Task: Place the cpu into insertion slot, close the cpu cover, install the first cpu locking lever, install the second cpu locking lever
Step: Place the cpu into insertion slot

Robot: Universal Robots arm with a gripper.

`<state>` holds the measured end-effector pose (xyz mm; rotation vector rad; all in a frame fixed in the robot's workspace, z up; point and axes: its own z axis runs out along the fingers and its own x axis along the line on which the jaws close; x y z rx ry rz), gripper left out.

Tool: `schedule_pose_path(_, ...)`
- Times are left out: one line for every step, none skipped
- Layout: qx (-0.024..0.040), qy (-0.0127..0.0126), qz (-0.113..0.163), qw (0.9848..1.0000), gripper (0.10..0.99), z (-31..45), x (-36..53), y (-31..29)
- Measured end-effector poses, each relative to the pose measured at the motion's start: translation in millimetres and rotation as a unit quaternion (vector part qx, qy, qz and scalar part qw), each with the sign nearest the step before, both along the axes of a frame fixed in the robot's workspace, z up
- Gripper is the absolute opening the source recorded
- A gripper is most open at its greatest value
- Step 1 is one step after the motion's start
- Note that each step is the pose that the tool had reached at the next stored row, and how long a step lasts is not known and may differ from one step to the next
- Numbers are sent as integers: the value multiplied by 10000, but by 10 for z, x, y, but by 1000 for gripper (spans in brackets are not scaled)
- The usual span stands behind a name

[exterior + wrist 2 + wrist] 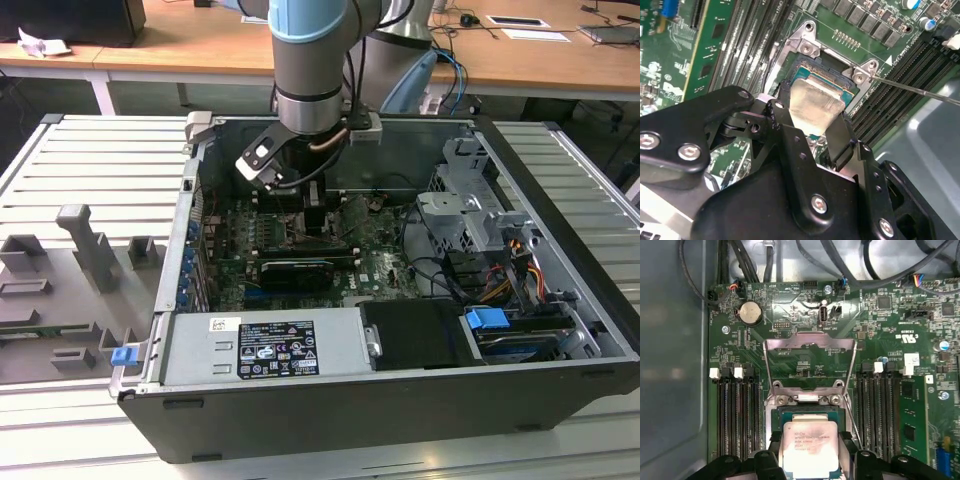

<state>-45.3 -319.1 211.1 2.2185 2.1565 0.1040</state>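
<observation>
- Claw (312, 212) (812, 117) (810, 452): we log it hanging from the arm (310, 60) inside the open computer case (560, 230). It is narrowed to the chip's width. One black finger (840, 142) (846, 442) presses on each of two opposite edges, so we record it as gripping.
- Chip (815, 102) (810, 447): flat and square, pale metal face up, clamped between the fingers directly over the slot. We cannot tell whether it is seated.
- Slot (807, 74) (782, 415): a dark square with a grey rim in the green board (880, 340). One edge shows beyond the chip.
- Cover (810, 341): a silver frame with a square window, swung up and open, hinged at the slot's edge.
- Lever (915, 91): a thin rod running out from the slot's corner over the memory slots (890, 105).
- Writing: dark print on the chip's face and white print on the board, noted but not copied out.
- Across the exterior view, its left to its right:
  - grey blocks (85, 240) on the ribbed table (60, 160)
  - a blue clip (122, 354)
  - a grey box (200, 350) with a printed white label (275, 348)
  - a drive cage (470, 205)
  - a blue tab (487, 322)
</observation>
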Motion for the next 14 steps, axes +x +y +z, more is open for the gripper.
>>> schedule_pose_path(0, 0, -45, 10000, 529, -17, -1, 0)
schedule_pose_path(0, 0, -61, 10000, 529, -31, -1, 2)
schedule_pose_path(0, 0, -61, 10000, 529, -45, -1, 5)
schedule_pose_path(0, 0, -44, 10000, 529, -53, -1, 8)
schedule_pose_path(0, 0, -9, 10000, 529, -59, -1, 10)
schedule_pose_path(-1, 0, 78, 10000, 529, -67, -1, 11)
schedule_pose_path(-1, 0, 149, 9999, 529, -73, -7, 11)
schedule_pose_path(0, 0, 151, 9999, 529, -82, -7, 12)
schedule_pose_path(0, 0, 128, 9999, 529, -89, -7, 12)
schedule_pose_path(-1, 0, 92, 10000, 529, -99, -7, 11)
schedule_pose_path(-2, 1, 50, 10000, 529, -105, -8, 11)
schedule_pose_path(-2, 1, 38, 10000, 529, -106, -7, 11)
schedule_pose_path(-1, 1, 36, 10000, 529, -106, -7, 11)
schedule_pose_path(-1, 0, 34, 10000, 529, -107, -7, 11)
